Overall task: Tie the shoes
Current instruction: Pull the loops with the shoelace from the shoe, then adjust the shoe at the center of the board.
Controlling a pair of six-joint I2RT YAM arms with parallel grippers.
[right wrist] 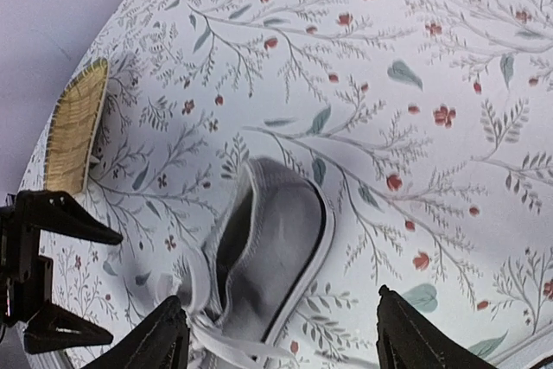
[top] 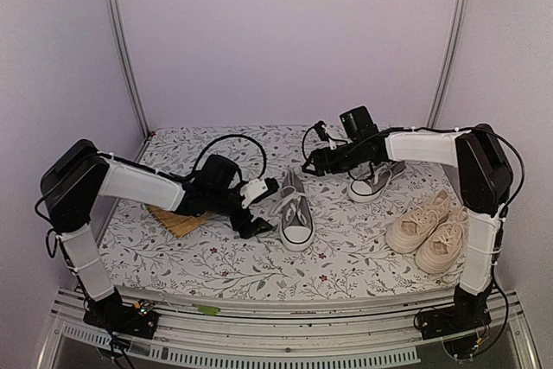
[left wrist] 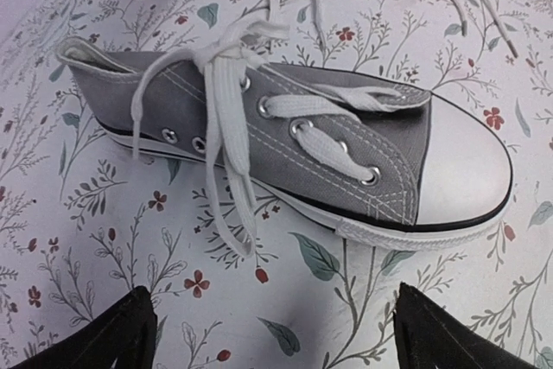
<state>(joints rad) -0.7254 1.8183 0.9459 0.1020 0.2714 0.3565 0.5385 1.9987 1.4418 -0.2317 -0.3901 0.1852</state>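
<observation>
Left gripper (top: pixel 270 206) is hanging wide open just beside the grey sneaker (top: pixel 295 213) mid-table, laces tied, gripping nothing. Right gripper (top: pixel 311 149) is hovering spread apart above its heel, empty too. Cream pair (top: pixel 429 226) is sitting near the right edge.

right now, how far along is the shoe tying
One shoe looks finished: on the middle grey shoe the white laces are tied in a bow. In hand: left gripper and right gripper hover open by that shoe, gripping nothing. Left: the other grey shoe and the cream pair, whose laces are too small to judge.
</observation>
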